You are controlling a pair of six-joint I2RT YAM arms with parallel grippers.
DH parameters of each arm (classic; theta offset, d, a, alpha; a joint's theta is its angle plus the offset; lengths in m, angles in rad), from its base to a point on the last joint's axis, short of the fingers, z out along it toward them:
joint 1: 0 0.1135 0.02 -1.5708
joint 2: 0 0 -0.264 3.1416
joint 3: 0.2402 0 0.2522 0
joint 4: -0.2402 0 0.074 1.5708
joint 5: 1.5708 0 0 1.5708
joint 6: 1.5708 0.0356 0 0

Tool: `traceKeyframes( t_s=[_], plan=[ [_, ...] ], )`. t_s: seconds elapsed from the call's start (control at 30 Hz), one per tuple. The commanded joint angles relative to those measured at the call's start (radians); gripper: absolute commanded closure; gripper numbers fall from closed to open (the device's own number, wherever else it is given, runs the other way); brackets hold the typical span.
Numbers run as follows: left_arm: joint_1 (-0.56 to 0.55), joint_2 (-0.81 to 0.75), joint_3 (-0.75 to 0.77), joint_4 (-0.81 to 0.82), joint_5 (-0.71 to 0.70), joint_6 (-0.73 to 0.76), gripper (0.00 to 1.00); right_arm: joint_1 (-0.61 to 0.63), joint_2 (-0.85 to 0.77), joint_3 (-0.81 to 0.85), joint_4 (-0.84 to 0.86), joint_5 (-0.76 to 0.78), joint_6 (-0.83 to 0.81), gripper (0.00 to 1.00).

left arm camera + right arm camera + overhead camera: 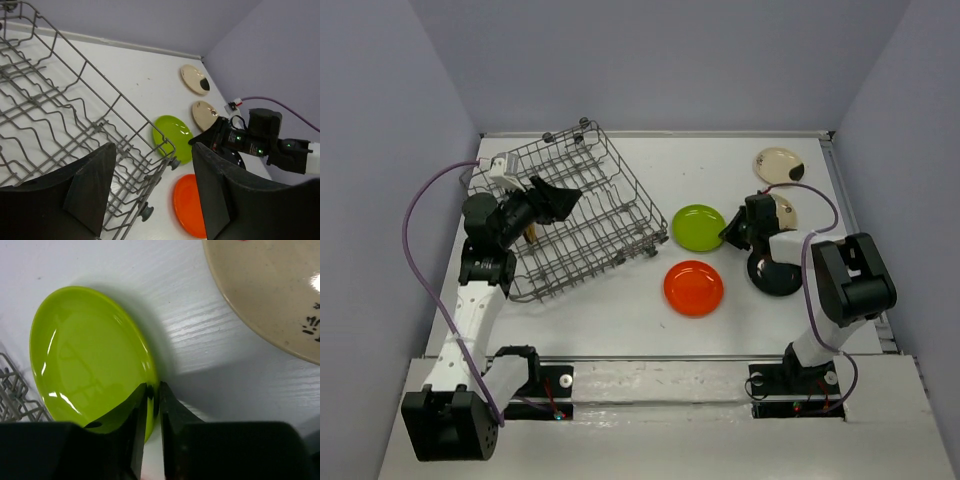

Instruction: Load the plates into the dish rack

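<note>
**Pale table, lime rim pinched from the right**

White tabletop [620, 330], boxed in by lavender walls [670, 60], carries everything that matters. At its middle right the right gripper [151, 386] is closed on the right-hand rim of the lime green plate [90, 355]. One finger lies over the plate's inner face and the other sits just outside the edge.

From those jaws the plate spreads away to the left. That is also the way to the dish rack [590, 225], which sits left and far, skewed to the table's edges. Its near-right corner is just beside the plate.

The coming move probably turns on this: the plate is held on the side away from the rack, so a carry leftward would send the free edge in first. Being round, the plate has no long axis to line up. Only its tilt counts, and I judge it must be stood on edge to drop between the tines. The wrist view is too close to show whether its left edge rests on the table or is tipped up.

The left gripper [153, 146] hovers over the rack with its fingers wide apart and nothing between them. It is nearer the rack, while the right arm is nearer the plate. The orange plate [693, 287] lies on the near side of the lime one, apart from it. A cream plate [265, 290] lies just right of the gripping fingers.
</note>
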Motion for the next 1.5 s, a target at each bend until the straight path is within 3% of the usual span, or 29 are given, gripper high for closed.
traceKeyframes(
  t_s=[0.0, 0.17, 0.37, 0.53, 0.8, 1.23, 1.33, 1.37, 1.47],
  plan=[
    [-0.055, 0.026, 0.038, 0.042, 0.071, 0.019, 0.28, -0.021, 0.011, 0.022, 0.062, -0.028, 0.031, 0.92],
    [-0.142, 0.094, 0.090, 0.006, 0.097, 0.033, 0.27, -0.021, -0.157, 0.007, 0.043, 0.128, -0.012, 0.93],
    [-0.275, 0.176, 0.145, -0.040, 0.071, 0.025, 0.27, -0.021, -0.400, -0.016, 0.011, 0.152, -0.107, 0.93],
    [-0.384, 0.262, 0.206, -0.057, 0.010, 0.007, 0.27, -0.021, -0.561, -0.036, 0.012, 0.017, -0.119, 0.93],
    [-0.486, 0.419, 0.331, -0.059, -0.101, 0.005, 0.27, -0.012, -0.630, -0.073, 0.106, -0.323, -0.036, 0.93],
    [-0.547, 0.594, 0.450, -0.065, -0.153, 0.030, 0.26, -0.002, -0.624, -0.133, 0.242, -0.520, 0.022, 0.93],
    [-0.555, 0.629, 0.475, -0.077, -0.123, 0.042, 0.41, 0.007, -0.601, -0.141, 0.276, -0.548, 0.033, 0.93],
    [-0.556, 0.631, 0.480, -0.076, -0.122, 0.047, 0.41, 0.007, -0.601, -0.141, 0.276, -0.554, 0.033, 0.93],
    [-0.558, 0.624, 0.489, -0.079, -0.109, 0.065, 0.77, 0.007, -0.571, -0.141, 0.287, -0.575, 0.031, 0.93]
  ],
)
